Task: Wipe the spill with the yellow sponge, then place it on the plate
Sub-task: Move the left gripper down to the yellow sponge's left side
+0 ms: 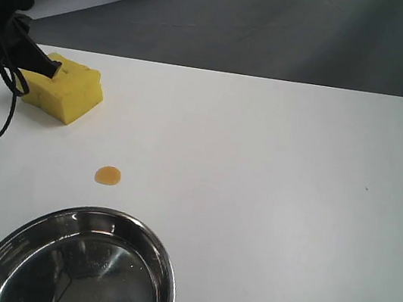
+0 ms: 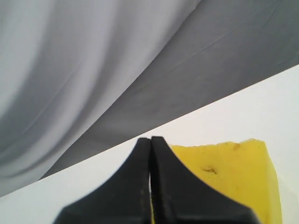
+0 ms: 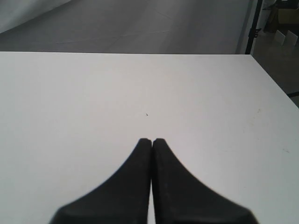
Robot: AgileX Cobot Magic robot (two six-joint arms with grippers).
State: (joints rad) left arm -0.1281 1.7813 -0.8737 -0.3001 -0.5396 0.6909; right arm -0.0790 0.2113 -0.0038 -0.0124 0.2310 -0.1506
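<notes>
Spanning scene: white table (image 1: 275, 170). Steel plate (image 1: 167, 268) at lower left of exterior view, base showing reflections only. Left gripper (image 2: 151, 138) clenched, jaws pressed together, tip at top of yellow sponge (image 1: 73, 89); contact unclear. Right gripper (image 3: 152, 140) likewise clenched, above table. Spill (image 1: 108, 175) between sponge and plate.
</notes>
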